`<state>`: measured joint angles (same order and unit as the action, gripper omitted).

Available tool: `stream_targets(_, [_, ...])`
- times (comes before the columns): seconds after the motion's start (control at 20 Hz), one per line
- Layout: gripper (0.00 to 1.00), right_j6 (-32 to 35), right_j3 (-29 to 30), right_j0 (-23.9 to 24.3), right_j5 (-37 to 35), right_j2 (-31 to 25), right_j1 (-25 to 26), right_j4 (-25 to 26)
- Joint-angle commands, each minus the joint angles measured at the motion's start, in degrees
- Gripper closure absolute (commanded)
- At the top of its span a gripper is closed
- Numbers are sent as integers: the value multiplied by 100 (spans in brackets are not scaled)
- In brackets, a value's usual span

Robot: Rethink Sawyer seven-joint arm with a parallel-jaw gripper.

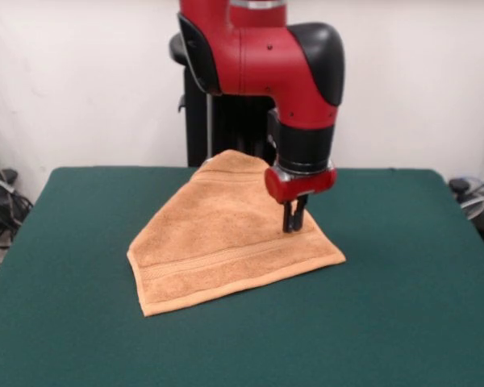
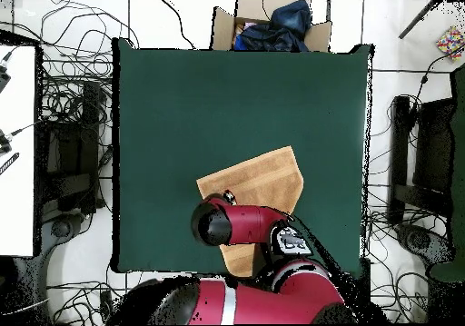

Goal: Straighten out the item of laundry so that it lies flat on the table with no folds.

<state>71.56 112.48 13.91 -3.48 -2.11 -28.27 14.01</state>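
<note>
The orange-tan towel [image 1: 218, 238] lies on the dark green table [image 1: 81, 322], folded over itself into a rough triangle. A border band runs along its near edge and its far corner points toward the pedestal. My gripper [image 1: 294, 228] points straight down on the towel's right part. Its fingers are close together, with their tips in the cloth. In the overhead view the towel [image 2: 268, 179] lies near the table's [image 2: 182, 104] bottom edge. The red arm [image 2: 245, 224] covers part of it and hides the gripper. No white tag shows.
The black pedestal [image 1: 226, 121] stands right behind the towel at the table's far edge. In the overhead view an open cardboard box [image 2: 272, 24] with dark cloth sits beyond the table's top edge. Cables lie on the floor on both sides.
</note>
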Motion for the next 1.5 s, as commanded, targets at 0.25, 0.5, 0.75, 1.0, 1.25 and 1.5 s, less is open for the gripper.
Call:
stream_targets(0.25, [100,782,-444,-155,-577,14,495,67])
stream_targets(0.5, [100,883,-682,-386,190,406,1226,291])
stream_targets(0.75, [100,1016,-828,-586,580,608,1597,248])
stream_targets(1.0, [100,1068,-922,-569,1021,594,1775,210])
stream_targets(1.25, [100,1338,-798,-414,1826,274,1741,155])
stream_targets(1.5, [100,1394,-1005,-581,1430,250,1834,-269])
